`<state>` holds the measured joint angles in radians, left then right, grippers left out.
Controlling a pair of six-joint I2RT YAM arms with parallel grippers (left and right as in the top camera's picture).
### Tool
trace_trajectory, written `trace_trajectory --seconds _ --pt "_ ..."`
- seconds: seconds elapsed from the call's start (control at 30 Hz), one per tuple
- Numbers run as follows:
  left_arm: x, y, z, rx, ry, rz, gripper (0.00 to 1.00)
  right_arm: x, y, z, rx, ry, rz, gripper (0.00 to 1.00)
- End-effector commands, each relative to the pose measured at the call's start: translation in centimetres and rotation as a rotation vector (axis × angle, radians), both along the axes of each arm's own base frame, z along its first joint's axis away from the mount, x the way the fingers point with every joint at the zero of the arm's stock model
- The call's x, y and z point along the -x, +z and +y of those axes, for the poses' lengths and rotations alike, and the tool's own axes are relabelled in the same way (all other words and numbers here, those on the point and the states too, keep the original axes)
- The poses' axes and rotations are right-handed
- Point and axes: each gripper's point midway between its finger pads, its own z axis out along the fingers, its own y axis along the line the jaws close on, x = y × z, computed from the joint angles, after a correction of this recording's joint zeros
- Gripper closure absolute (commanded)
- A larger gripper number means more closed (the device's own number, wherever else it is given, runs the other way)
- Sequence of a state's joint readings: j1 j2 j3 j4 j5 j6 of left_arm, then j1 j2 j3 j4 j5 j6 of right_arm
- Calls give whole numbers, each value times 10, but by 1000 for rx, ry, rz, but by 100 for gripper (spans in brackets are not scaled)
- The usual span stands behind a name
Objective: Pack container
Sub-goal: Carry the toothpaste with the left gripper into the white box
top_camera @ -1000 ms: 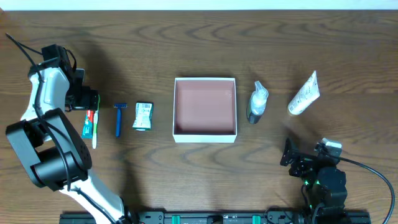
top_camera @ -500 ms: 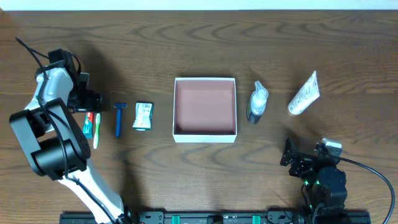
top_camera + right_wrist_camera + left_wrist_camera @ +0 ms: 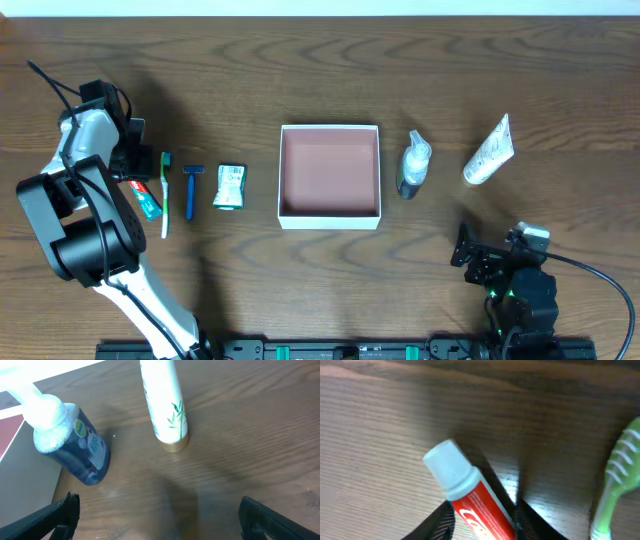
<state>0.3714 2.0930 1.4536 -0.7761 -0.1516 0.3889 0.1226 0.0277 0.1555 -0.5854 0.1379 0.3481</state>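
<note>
The container [image 3: 330, 213], a white-walled square box with a pinkish-brown inside, sits mid-table with nothing in it. At the far left my left gripper [image 3: 139, 176] is closing on a red toothpaste tube [image 3: 149, 200]. In the left wrist view the black fingers [image 3: 434, 524] are on both sides of the tube [image 3: 470, 491] just below its white cap, and my left gripper [image 3: 485, 529] rests low over the wood. A green toothbrush [image 3: 165, 195] lies just right of the tube. My right gripper [image 3: 470, 256] stands open near the front right, with nothing between its fingers [image 3: 60, 519].
A blue razor [image 3: 191, 190] and a small green-white packet [image 3: 230, 186] lie between the toothbrush and the container. Right of the container lie a blue pump bottle [image 3: 413, 165] and a white tube [image 3: 489, 152], both ahead of the right gripper [image 3: 160, 525].
My left gripper has begun to close on the toothpaste tube. The tube has turned slightly, and the toothbrush has shifted right, away from it. The right arm has not moved.
</note>
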Motion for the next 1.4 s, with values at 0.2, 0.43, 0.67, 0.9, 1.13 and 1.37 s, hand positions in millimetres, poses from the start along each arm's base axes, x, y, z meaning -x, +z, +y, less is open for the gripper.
trace_trajectory --seconds 0.2,0.43,0.67,0.9,1.13,1.37 --pt "16 -6 -7 40 85 56 79 0 0 -3 -5 -17 -5 1" --pt "15 11 -17 85 100 26 93 0 0 -3 -5 -18 -5 1" --pt "-18 122 -46 75 140 -277 93 0 0 -3 -5 -17 -5 1" --pt "-15 205 -140 191 4 -475 94 0 0 -3 -5 -17 -5 1" --pt "-2 217 -257 300 -167 -476 93 0 0 -3 -5 -17 -5 1" --pt "1 185 -354 365 -329 -427 92 0 0 -3 -5 -17 -5 1"
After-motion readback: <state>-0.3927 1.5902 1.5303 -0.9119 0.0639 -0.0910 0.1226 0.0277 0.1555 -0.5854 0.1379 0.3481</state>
